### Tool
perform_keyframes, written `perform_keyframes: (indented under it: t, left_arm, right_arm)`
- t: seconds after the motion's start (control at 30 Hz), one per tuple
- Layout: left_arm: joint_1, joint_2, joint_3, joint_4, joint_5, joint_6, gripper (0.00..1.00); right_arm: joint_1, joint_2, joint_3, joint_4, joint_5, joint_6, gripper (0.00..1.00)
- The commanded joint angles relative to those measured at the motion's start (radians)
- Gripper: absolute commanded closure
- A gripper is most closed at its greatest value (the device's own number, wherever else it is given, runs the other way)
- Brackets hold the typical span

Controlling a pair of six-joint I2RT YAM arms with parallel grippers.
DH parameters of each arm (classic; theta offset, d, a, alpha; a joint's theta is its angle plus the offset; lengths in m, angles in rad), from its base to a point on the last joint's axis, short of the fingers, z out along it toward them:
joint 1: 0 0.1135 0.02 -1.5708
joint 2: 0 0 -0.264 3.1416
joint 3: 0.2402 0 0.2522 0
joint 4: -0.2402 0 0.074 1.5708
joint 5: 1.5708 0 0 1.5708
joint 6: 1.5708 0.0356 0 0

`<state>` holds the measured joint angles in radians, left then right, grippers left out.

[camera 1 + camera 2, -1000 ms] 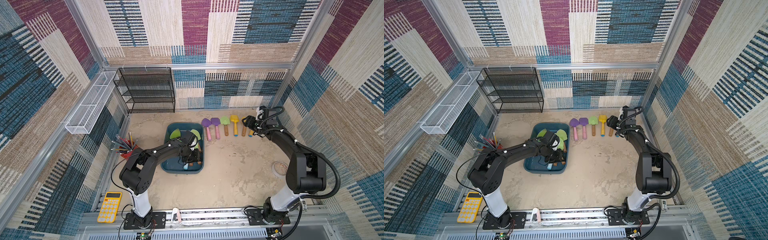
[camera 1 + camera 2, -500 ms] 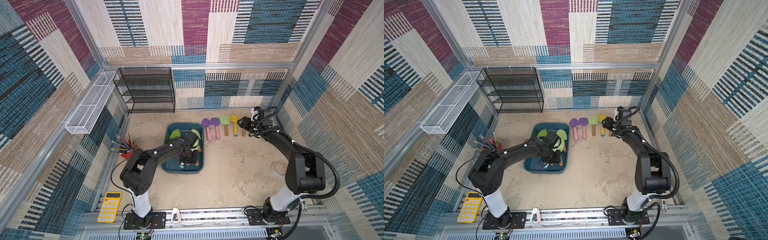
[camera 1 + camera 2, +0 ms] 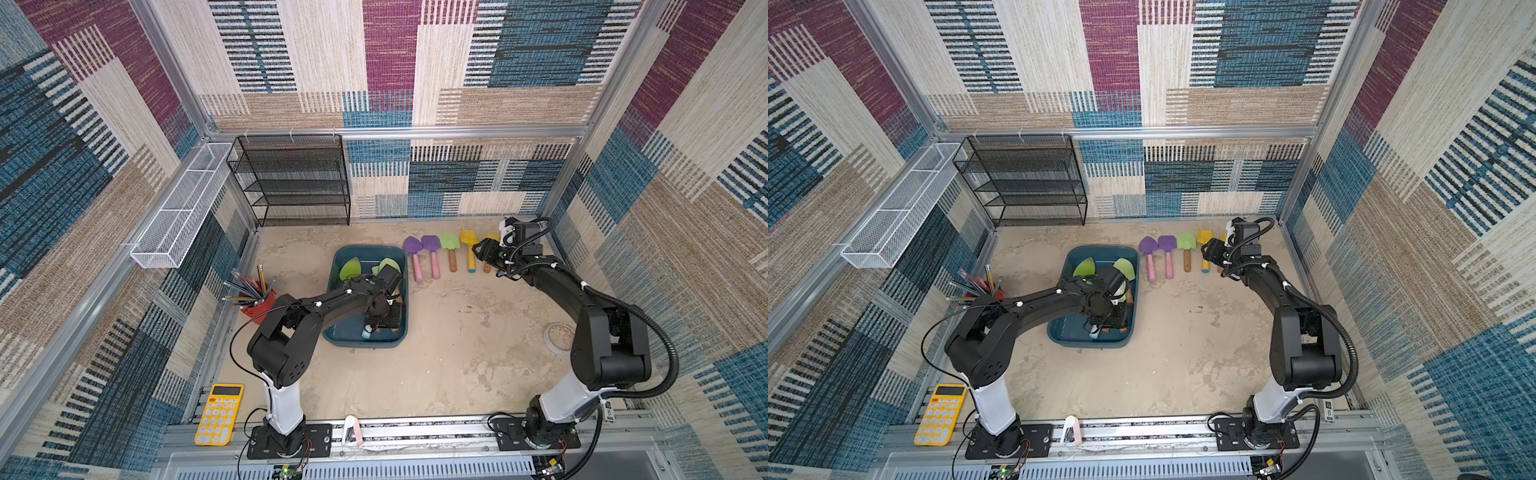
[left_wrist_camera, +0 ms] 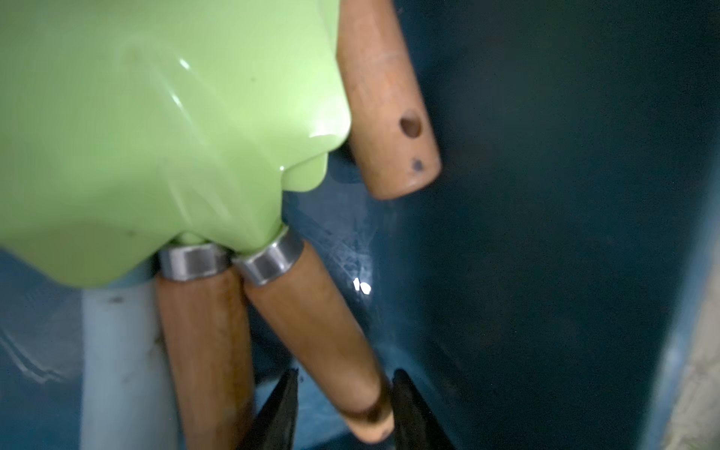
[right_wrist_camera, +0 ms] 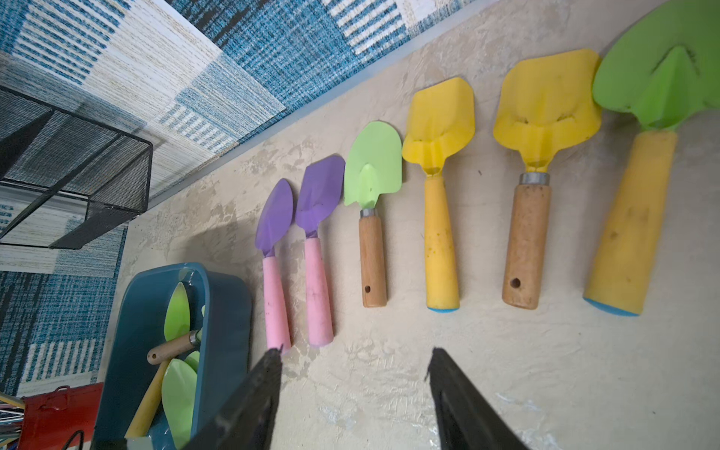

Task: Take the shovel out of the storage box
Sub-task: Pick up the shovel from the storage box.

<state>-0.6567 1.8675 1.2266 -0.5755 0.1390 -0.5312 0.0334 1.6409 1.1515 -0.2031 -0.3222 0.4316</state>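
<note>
The dark teal storage box [image 3: 365, 249] [image 3: 1100, 248] lies on the sandy floor with several green-bladed shovels in it. My left gripper [image 3: 380, 322] [image 3: 1106, 322] reaches down into its near end. In the left wrist view, the left gripper [image 4: 346, 393] is open around the end of one shovel's wooden handle [image 4: 311, 311]. One finger touches the handle and a gap shows on the other side. That shovel's green blade [image 4: 136, 117] overlaps a second wooden handle [image 4: 202, 350]. My right gripper [image 3: 484, 253] [image 5: 352, 362] hangs open and empty near the right end of a row of shovels.
A row of several purple, green and yellow shovels [image 5: 372, 214] lies along the back wall, right of the box. A black wire rack [image 3: 295, 183] stands at the back left beside a white wire basket [image 3: 183, 203]. A red pencil cup [image 3: 257, 297] and a yellow calculator [image 3: 219, 408] sit left.
My left gripper has shifted slightly toward the box's near end, down over the handles. My right gripper has drifted a little to the left along the row of shovels.
</note>
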Motion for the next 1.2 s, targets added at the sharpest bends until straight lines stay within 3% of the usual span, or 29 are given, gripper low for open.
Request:
perform_keyframes:
  t: [0.0,0.2,0.57,0.87,1.17]
  left_arm:
    - [-0.003,0.016,0.007,0.002,0.019,-0.019,0.57]
    - [-0.003,0.015,-0.016,-0.004,-0.010,-0.022,0.60]
    - [-0.003,-0.007,-0.040,-0.013,-0.052,-0.020,0.84]
    - [-0.003,-0.103,-0.042,-0.006,-0.047,-0.017,0.98]
    - [0.036,-0.154,-0.054,0.008,0.005,-0.010,1.00]
  right_arm:
    - [0.002,-0.010,-0.006,0.034,-0.007,-0.010,0.38]
    - [0.004,-0.015,-0.016,0.037,-0.014,-0.013,0.37]
    - [0.023,-0.009,-0.007,0.032,-0.016,-0.013,0.37]
    - [0.041,-0.051,0.002,0.009,-0.031,-0.021,0.37]
    - [0.080,-0.100,-0.008,0.050,-0.170,0.026,0.36]
